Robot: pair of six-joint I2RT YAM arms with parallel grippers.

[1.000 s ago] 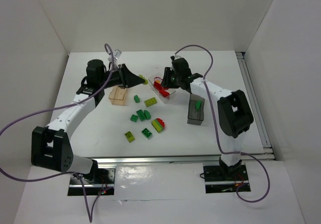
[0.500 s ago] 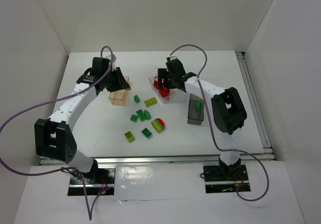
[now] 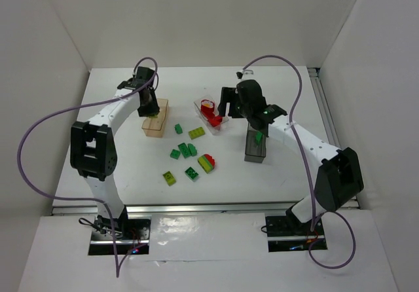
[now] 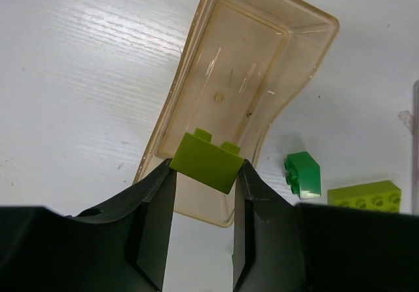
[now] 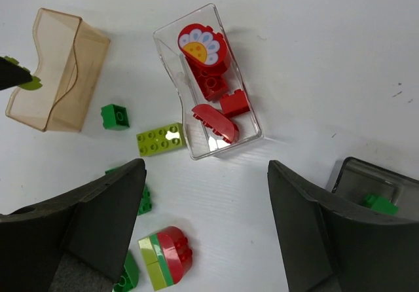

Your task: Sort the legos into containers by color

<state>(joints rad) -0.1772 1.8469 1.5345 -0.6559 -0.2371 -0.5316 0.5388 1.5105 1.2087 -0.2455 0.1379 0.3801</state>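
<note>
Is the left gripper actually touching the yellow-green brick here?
Touching. The left wrist view shows the left gripper with both fingers pressed against opposite sides of the yellow-green brick, over the tan tub.

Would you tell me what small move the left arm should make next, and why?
Probably open the left gripper: its yellow-green brick hangs over one end of the empty tan tub, so it should drop in.

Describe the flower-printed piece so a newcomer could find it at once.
Find the clear tub, standing between the tan tub and the dark grey tub. At its far end lies a round red piece; alone among the red bricks there, it bears a white-petalled, yellow-centred flower.
</note>
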